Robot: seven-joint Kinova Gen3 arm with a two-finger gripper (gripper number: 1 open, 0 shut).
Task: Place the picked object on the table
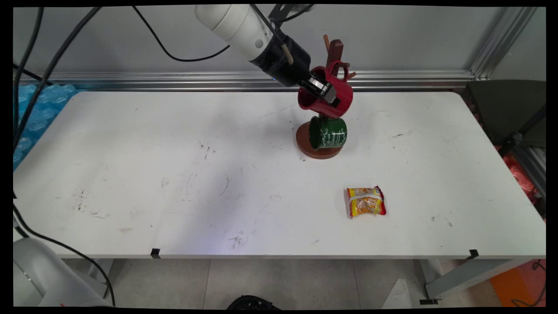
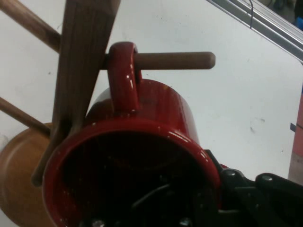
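red mug point(image 2: 142, 142) on peg point(image 2: 173, 60), tool point(image 1: 324, 90) partly hidden

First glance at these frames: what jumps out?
The red mug at the table's far side, its handle hooked over a peg of the wooden mug tree, with the tool clamped on its rim. Below it a green mug hangs on the same tree, above the round base. Nearer the front, right of centre, a yellow and red snack packet lies alone on the white table.
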